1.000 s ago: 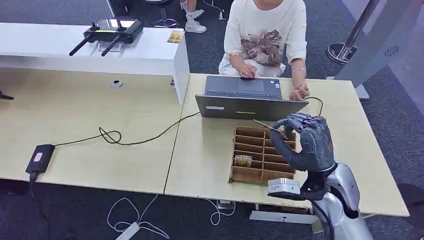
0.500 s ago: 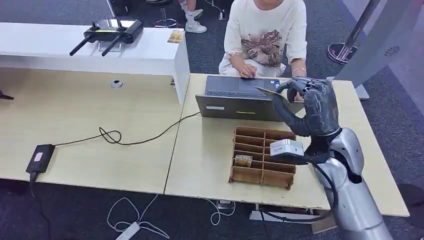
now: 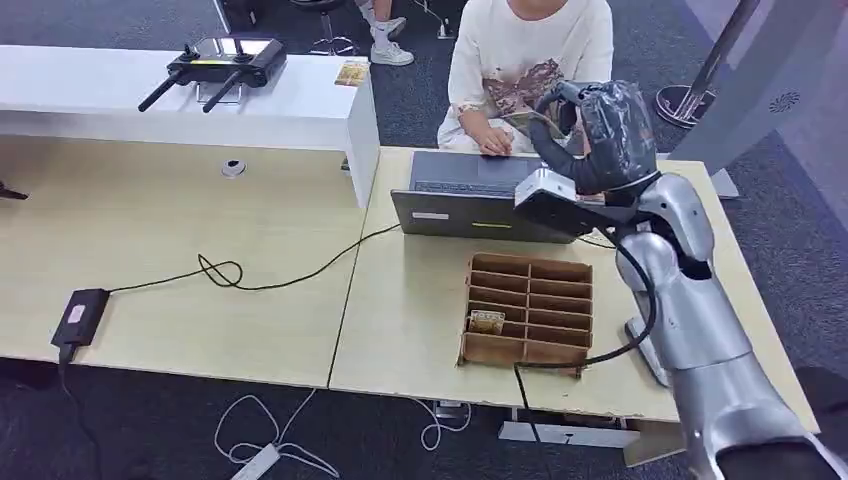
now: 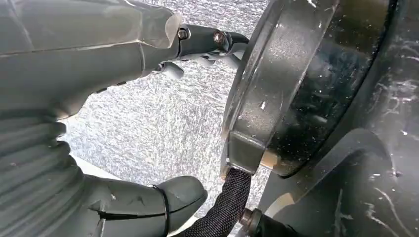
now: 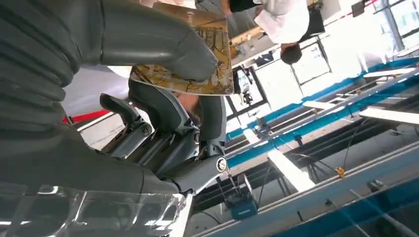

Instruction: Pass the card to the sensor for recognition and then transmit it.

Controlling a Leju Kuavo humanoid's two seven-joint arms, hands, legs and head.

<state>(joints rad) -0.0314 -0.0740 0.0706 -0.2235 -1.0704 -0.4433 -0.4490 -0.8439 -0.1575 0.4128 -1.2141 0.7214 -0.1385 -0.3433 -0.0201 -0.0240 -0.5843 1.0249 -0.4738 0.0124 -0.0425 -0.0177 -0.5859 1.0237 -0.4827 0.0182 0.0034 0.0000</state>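
Note:
My right hand (image 3: 600, 132) is raised high over the open laptop (image 3: 487, 195), close in front of the seated person (image 3: 530, 60). It pinches a yellowish patterned card (image 5: 197, 74) between the thumb (image 5: 148, 39) and the darker fingers. In the head view the card (image 3: 524, 118) shows edge-on, sticking out toward the person's chest. My left hand (image 4: 74, 64) hangs beside my body over grey carpet with its thumb and fingers apart, holding nothing.
A wooden divided tray (image 3: 527, 350) stands on the light table (image 3: 410, 310) near the front edge, with one card (image 3: 486, 321) in a left slot. A black cable (image 3: 260, 280) runs across to an adapter (image 3: 78, 316). A controller (image 3: 225, 62) lies on the white counter.
My right arm has lifted the card from just above the wooden tray, up and away over the laptop to the person's chest height. One of the person's hands stays at the laptop's edge.

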